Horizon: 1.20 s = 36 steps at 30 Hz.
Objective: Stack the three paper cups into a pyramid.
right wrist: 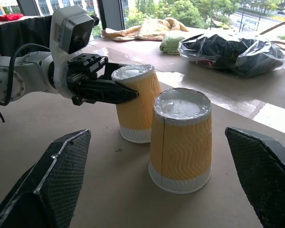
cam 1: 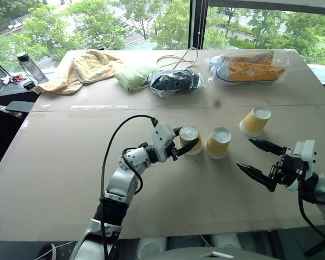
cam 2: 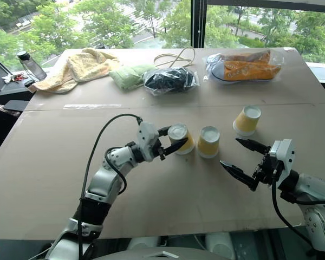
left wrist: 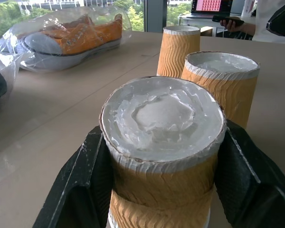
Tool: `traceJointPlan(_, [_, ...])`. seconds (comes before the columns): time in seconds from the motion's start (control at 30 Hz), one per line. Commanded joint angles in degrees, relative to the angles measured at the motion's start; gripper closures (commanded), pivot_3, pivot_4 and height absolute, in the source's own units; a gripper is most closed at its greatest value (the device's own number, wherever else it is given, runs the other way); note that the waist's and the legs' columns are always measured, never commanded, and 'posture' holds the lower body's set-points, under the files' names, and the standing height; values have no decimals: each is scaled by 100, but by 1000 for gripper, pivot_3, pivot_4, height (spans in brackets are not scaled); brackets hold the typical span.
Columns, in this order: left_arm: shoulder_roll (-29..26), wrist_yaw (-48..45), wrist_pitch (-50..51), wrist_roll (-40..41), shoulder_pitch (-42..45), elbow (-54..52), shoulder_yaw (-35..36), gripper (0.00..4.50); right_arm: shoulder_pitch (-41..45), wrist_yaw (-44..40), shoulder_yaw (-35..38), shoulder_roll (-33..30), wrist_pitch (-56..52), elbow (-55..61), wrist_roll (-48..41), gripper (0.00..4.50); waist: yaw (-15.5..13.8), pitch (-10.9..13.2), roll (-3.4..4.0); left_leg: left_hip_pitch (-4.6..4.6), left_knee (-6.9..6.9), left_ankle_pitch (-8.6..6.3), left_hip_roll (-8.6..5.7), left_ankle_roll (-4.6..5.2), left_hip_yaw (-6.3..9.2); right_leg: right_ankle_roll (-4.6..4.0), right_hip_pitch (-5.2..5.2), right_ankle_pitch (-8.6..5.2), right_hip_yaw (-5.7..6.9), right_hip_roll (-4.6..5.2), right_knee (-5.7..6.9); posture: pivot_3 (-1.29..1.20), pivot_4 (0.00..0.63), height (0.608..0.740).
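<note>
Three yellow-orange paper cups stand upside down on the brown table (cam 1: 70, 162), white bases up. My left gripper (cam 1: 185, 140) is shut on the leftmost cup (cam 1: 189, 138), its black fingers (left wrist: 80, 190) clamping both sides. That cup (right wrist: 135, 102) leans slightly and sits close beside the middle cup (cam 1: 218, 142). The third cup (cam 1: 255, 121) stands apart, further back and to the right. My right gripper (cam 1: 245, 153) hangs open just right of the middle cup (right wrist: 180, 137), pointing at it, with nothing between its fingers (right wrist: 47, 180).
Along the table's far side lie orange shoes in a clear bag (cam 1: 249, 66), a black item in a bag (cam 1: 175, 81), a green cloth (cam 1: 132, 76), a yellow towel (cam 1: 81, 67) and a cord (cam 1: 179, 57). A bottle (cam 1: 30, 66) stands far left. A person's hand (left wrist: 228, 21) holds a phone beyond the table.
</note>
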<state>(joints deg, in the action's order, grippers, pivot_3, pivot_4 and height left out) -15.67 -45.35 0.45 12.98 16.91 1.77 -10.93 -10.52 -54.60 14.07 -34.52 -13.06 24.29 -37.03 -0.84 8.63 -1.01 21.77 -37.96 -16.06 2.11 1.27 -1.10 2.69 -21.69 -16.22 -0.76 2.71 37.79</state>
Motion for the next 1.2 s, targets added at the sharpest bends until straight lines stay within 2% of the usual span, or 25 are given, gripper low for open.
traceJointPlan(0.03, [75,11,-137,-120,97,99,-96,2219,-45,-11,146,-21,154,177,-15,0,-4,0,1,1,-1,0,0,0,1,0,1,0,2,0,0,0,150,740])
traceJointPlan(0.2, [163,-14,-177,-151,127,172,-145,2219,-58,12,137,-25,190,182,3,0,3,-1,2,1,-11,-1,0,1,0,0,6,0,0,0,1,0,150,740])
traceJointPlan(0.27, [184,-8,-210,-190,136,201,-152,1217,-54,25,131,-28,197,185,17,0,0,-1,2,1,-12,-1,0,1,2,0,6,0,2,0,1,0,150,740])
traceJointPlan(0.3, [193,-1,-222,-207,142,211,-155,956,-52,23,135,-31,200,180,19,0,2,-1,2,1,-13,-1,0,1,2,0,7,0,3,0,2,0,150,740])
traceJointPlan(0.37, [225,-19,-251,-177,146,183,-147,104,-36,53,132,-30,195,157,49,0,5,-1,2,2,-13,-1,-1,1,1,0,6,0,1,0,2,0,150,740])
traceJointPlan(0.7, [-26,-285,324,739,2,-1293,204,104,311,611,570,303,502,-440,140,0,13,-1,6,3,-13,-1,4,1,0,0,6,0,-3,0,2,0,150,740])
traceJointPlan(0.87, [-566,-188,1401,1234,-19,-2265,363,104,929,1516,499,500,635,-1019,887,0,48,-1,13,0,-13,0,5,0,-1,0,5,0,-8,-1,8,0,150,740])
traceJointPlan(0.97, [-1117,-20,2590,1559,418,-2788,480,104,1404,2138,321,650,502,-1516,1383,0,42,0,12,-1,-14,0,2,0,-1,0,4,0,-6,-3,9,0,150,740])
traceJointPlan(1.2, [-1713,154,4331,2740,1175,-3538,833,104,2086,2532,231,954,527,-2401,1586,0,25,4,18,10,-14,1,3,-2,-3,2,-3,-1,-5,-2,1,0,150,740])
